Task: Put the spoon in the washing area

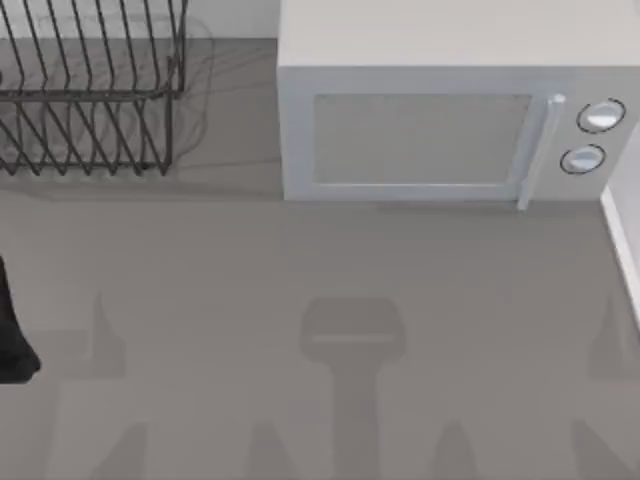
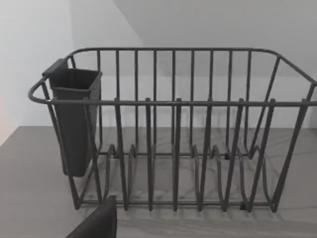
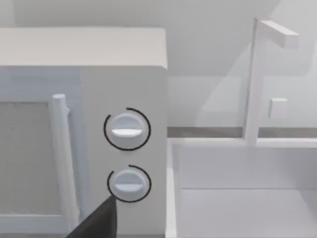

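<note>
The spoon is out of view. The washing area is a white sink basin (image 3: 247, 203) with a white faucet (image 3: 256, 79), just past the microwave's knob side. Its rim (image 1: 625, 240) lies at the table's right edge in the top view. A dark part of my left arm (image 1: 12, 335) rests at the left edge of the table. A dark piece of my left gripper (image 2: 99, 223) sits low in front of the dish rack. A matching dark piece of my right gripper (image 3: 99, 220) sits in front of the microwave's lower knob.
A dark wire dish rack (image 1: 90, 100) stands at the back left, with a dark cutlery holder (image 2: 74, 119) hung on one end. A white microwave (image 1: 440, 110) with shut door and two knobs (image 3: 126, 129) stands at the back right. Grey counter (image 1: 320, 300) spreads in front.
</note>
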Available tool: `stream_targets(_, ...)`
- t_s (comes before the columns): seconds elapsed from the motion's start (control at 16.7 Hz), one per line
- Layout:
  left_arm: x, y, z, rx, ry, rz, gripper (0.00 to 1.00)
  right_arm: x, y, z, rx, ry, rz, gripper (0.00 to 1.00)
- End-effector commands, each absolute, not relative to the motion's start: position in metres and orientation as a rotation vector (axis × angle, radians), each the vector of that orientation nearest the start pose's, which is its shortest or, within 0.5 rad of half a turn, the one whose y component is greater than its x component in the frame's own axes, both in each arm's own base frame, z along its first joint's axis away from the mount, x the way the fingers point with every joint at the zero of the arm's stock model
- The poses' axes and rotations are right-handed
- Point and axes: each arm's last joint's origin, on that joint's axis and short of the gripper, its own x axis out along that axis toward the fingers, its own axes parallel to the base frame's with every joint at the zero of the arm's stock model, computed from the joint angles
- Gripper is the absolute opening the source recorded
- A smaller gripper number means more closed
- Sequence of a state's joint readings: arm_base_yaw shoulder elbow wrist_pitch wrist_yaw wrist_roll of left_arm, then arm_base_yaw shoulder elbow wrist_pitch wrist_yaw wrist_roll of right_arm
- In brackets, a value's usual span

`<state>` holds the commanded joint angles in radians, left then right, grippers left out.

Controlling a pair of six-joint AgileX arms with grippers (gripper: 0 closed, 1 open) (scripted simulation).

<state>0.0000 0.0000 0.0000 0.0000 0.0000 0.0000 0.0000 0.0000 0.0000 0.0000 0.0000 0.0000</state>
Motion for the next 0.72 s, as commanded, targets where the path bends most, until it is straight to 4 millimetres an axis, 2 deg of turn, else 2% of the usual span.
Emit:
stream_targets(0.18, 0.106, -0.001, 0.16, 0.0, 0.0, 0.0, 1.0, 0.106, -0.001, 0.161, -0.01, 0.008, -0.003, 1.0)
stream_targets(0.36, 0.106, -0.001, 0.16, 0.0, 0.0, 0.0, 1.0, 0.107, -0.004, 0.168, -0.103, 0.085, -0.021, 1.0)
stream_targets(0.54, 0.106, -0.001, 0.16, 0.0, 0.0, 0.0, 1.0, 0.112, -0.007, 0.178, -0.284, 0.239, -0.021, 1.0)
stream_targets(0.72, 0.106, -0.001, 0.16, 0.0, 0.0, 0.0, 1.0, 0.122, -0.012, 0.186, -0.537, 0.458, 0.037, 1.0)
